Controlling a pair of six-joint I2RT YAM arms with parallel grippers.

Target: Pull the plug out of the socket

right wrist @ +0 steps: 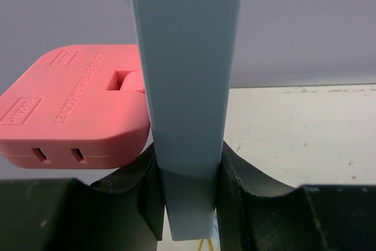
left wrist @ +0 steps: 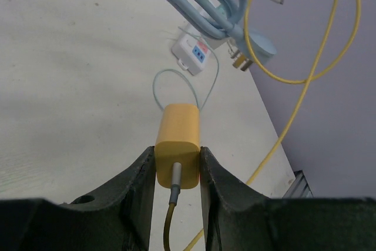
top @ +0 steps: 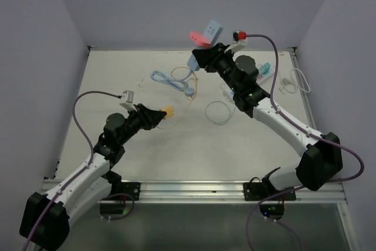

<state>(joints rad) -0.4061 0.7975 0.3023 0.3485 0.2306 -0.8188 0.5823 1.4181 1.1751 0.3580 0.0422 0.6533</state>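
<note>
My right gripper (top: 202, 58) is shut on a light blue socket strip (top: 211, 30) and holds it up over the table's far edge. A pink plug block (top: 200, 38) sits on the strip's left side. In the right wrist view the strip (right wrist: 185, 86) stands clamped in my gripper (right wrist: 187, 163), with the pink block (right wrist: 76, 107) to its left. My left gripper (top: 158, 116) is shut on a yellow plug (top: 169, 111) with a yellow cable (top: 191, 95), well apart from the strip. In the left wrist view the plug (left wrist: 177, 139) sits squarely in my gripper (left wrist: 177, 160).
A coiled light blue cable (top: 173, 80) lies at the middle far side and also shows in the left wrist view (left wrist: 223, 4). A thin looped cable (top: 219, 111) with a small white adapter (left wrist: 191, 54) lies near the middle. A white cable (top: 296, 80) and a teal item (top: 264, 70) lie at the far right.
</note>
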